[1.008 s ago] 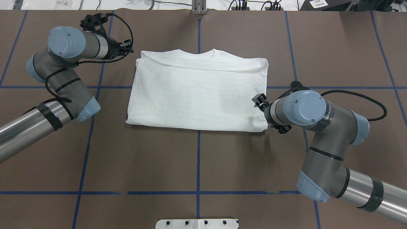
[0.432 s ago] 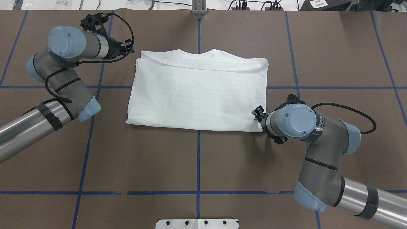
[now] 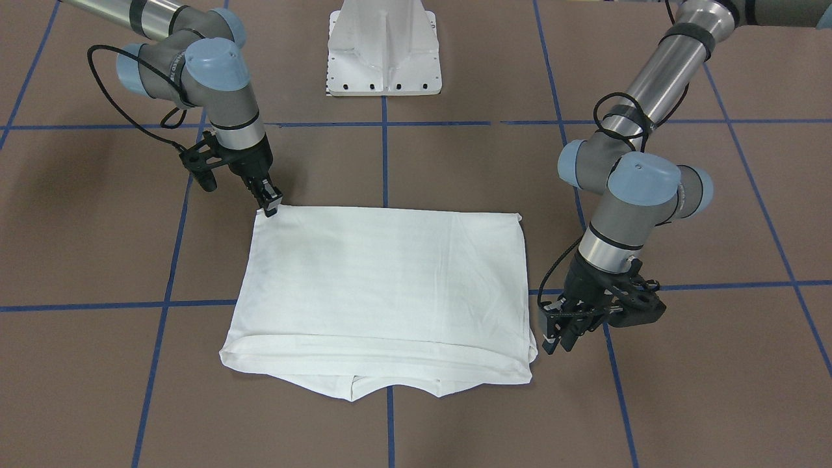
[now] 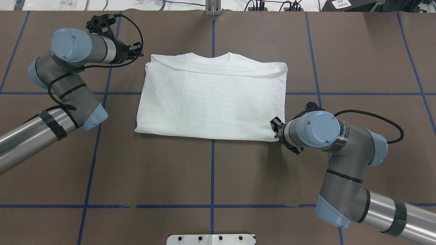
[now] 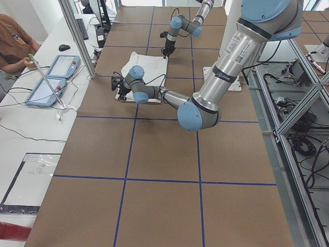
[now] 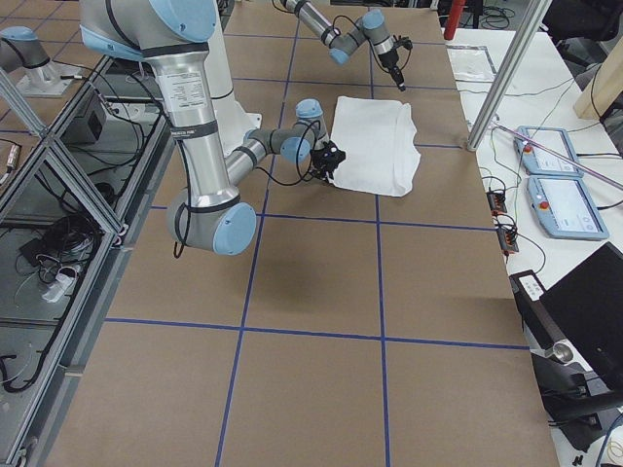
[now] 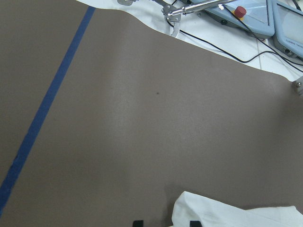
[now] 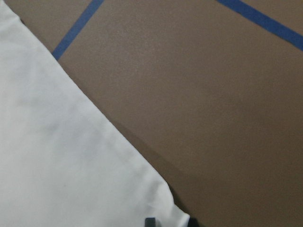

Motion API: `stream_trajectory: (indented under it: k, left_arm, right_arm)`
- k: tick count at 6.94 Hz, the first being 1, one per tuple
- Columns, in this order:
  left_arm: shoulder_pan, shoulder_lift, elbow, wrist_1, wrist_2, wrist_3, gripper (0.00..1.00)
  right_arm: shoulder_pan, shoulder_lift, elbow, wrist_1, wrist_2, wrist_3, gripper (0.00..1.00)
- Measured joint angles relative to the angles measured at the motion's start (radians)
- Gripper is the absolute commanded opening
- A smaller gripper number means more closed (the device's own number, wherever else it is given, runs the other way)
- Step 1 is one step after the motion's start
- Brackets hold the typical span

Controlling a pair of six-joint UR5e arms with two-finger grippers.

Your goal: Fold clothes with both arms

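Note:
The clothes are one white shirt (image 4: 211,98), folded into a flat rectangle in the middle of the brown table, neck edge on the far side. My left gripper (image 4: 139,51) hovers just off the shirt's far left corner, open; in the left wrist view the corner of the shirt (image 7: 227,215) lies beside the left gripper (image 7: 165,223). My right gripper (image 4: 275,127) is down at the near right corner. In the right wrist view the right gripper (image 8: 170,222) straddles that corner of the shirt (image 8: 61,156), fingers apart. The front view shows the right gripper (image 3: 270,203) touching the shirt (image 3: 383,273).
Blue tape lines (image 4: 212,170) grid the table. The white pedestal base (image 3: 383,58) stands at the robot's edge. In the exterior left view a seated person (image 5: 13,43) and control tablets (image 5: 51,77) are past the far edge, beside an aluminium post (image 5: 77,36).
My right arm has swung toward the robot along the shirt's right edge and dropped to its near right corner. The left arm has not moved.

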Motion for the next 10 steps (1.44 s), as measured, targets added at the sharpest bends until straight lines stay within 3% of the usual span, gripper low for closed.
stream_trajectory:
  k: [3, 5, 6, 8, 10]
  left_arm:
    - [0.006, 0.044, -0.117, 0.005, -0.009, -0.034, 0.44]
    - [0.019, 0.095, -0.234, 0.011, -0.08, -0.141, 0.47]
    - [0.046, 0.17, -0.349, 0.019, -0.127, -0.208, 0.5]
    - [0.165, 0.342, -0.585, 0.041, -0.159, -0.349, 0.61]
    - [0.311, 0.396, -0.662, 0.109, -0.142, -0.48, 0.7]
  right_arm:
    - [-0.017, -0.119, 0.192, -0.01, 0.065, 0.027, 0.0]
    - [-0.132, -0.249, 0.342, -0.015, 0.097, 0.073, 0.0]
    - [-0.203, -0.304, 0.389, -0.014, 0.127, 0.084, 0.0]
    - [-0.303, -0.362, 0.439, -0.012, 0.242, 0.091, 0.0]
    - [-0.37, -0.389, 0.459, -0.012, 0.286, 0.094, 0.0]
